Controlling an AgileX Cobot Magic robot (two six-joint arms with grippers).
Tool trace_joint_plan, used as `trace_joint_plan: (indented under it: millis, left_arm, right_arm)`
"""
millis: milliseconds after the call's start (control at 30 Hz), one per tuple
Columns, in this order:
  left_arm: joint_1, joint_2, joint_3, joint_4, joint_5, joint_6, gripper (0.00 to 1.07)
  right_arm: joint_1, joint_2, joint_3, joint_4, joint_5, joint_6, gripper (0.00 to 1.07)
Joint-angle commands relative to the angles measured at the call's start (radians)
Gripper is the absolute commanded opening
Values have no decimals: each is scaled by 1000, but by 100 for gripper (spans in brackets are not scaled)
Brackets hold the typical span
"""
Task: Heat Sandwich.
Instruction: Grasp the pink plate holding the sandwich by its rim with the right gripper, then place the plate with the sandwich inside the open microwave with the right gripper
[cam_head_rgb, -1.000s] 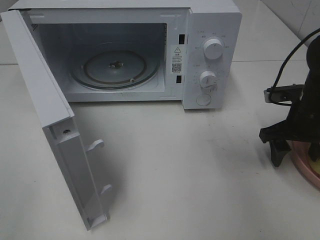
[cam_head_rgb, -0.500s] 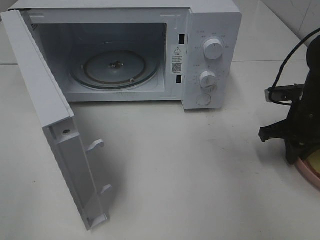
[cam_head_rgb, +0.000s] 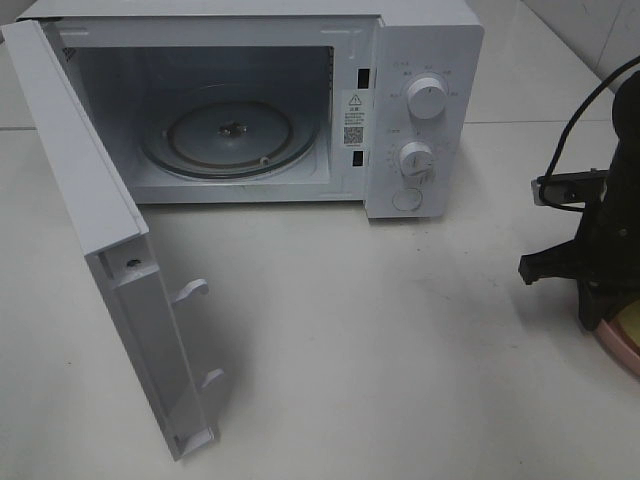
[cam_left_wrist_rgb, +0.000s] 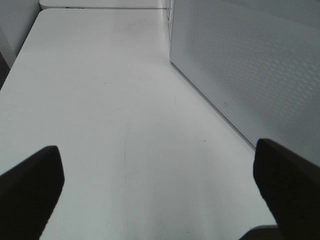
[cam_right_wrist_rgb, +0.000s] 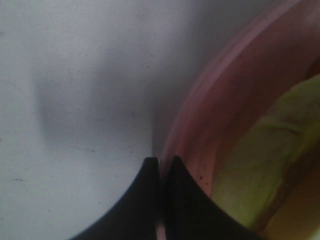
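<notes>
The sandwich (cam_right_wrist_rgb: 260, 155) shows green lettuce and pale bread on the round pink plate (cam_right_wrist_rgb: 225, 95). In the exterior high view only a sliver of the sandwich (cam_head_rgb: 631, 325) and the plate's rim (cam_head_rgb: 618, 352) show at the right edge. My right gripper (cam_right_wrist_rgb: 161, 165) stands on the plate's near rim, its fingers (cam_right_wrist_rgb: 190, 210) pressed together on it; in the exterior high view it (cam_head_rgb: 590, 312) points down. My left gripper (cam_left_wrist_rgb: 160, 200) is open and empty over bare table beside the microwave's perforated side wall (cam_left_wrist_rgb: 250, 65); it is out of the exterior high view.
The white microwave (cam_head_rgb: 425, 60) stands at the back. Its door (cam_head_rgb: 100, 250) swings wide open toward the front left. The glass turntable (cam_head_rgb: 230, 135) inside holds nothing. A black cable (cam_head_rgb: 575, 110) loops above the right arm. White table (cam_head_rgb: 380, 340) lies between microwave and plate.
My right gripper's fingers were spread beside the plate one second ago. They have since come together on the plate's rim, and the gripper has shifted slightly right. Nothing else moved.
</notes>
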Motion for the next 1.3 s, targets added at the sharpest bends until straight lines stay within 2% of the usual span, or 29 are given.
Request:
trace_joint_plan:
  millis: [33, 333, 633, 1000, 1300]
  left_arm:
    - [2, -23, 2, -6, -13, -1, 98]
    - [2, -23, 2, -6, -13, -1, 98]
    - [2, -23, 2, -6, -13, -1, 98]
    - [2, -23, 2, -6, -13, -1, 98]
    - [2, -23, 2, -6, -13, -1, 98]
  right_arm:
    - [-1, -12, 4, -24, 7, 20, 0]
    - [11, -40, 4, -80, 61, 60, 0]
    - [101, -66, 4, -170, 126, 119, 0]
    - [174, -142, 5, -186, 210, 122, 0]
    - [270, -233, 90, -191, 212, 123, 0]
